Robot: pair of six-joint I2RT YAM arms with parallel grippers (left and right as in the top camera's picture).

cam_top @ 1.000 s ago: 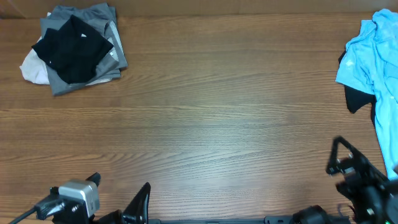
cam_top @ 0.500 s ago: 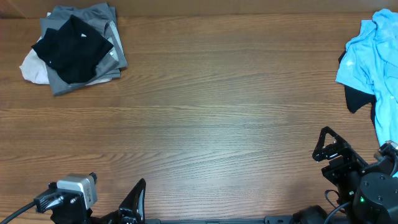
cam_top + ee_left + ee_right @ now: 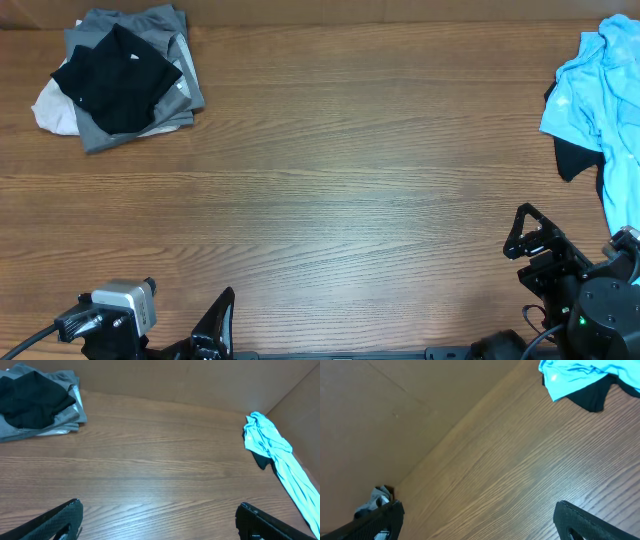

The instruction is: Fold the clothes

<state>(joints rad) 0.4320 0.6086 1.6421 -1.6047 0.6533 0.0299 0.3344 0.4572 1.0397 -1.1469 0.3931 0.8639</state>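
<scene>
Peeking white garment (image 3: 50, 112), plainest overhead

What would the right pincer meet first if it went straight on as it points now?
From the right pincer, probably just bare table, then the brown wall, though depth is unclear. The light blue garment lies right of that line.

A loosely folded stack of clothes (image 3: 120, 80), with a black shirt (image 3: 115, 75) on top of grey and white pieces, lies far ahead and left of the left gripper (image 3: 157, 510), while a crumpled light blue shirt (image 3: 600, 95) over a black garment (image 3: 570, 160) lies ahead and right of the right gripper (image 3: 479, 507).
</scene>
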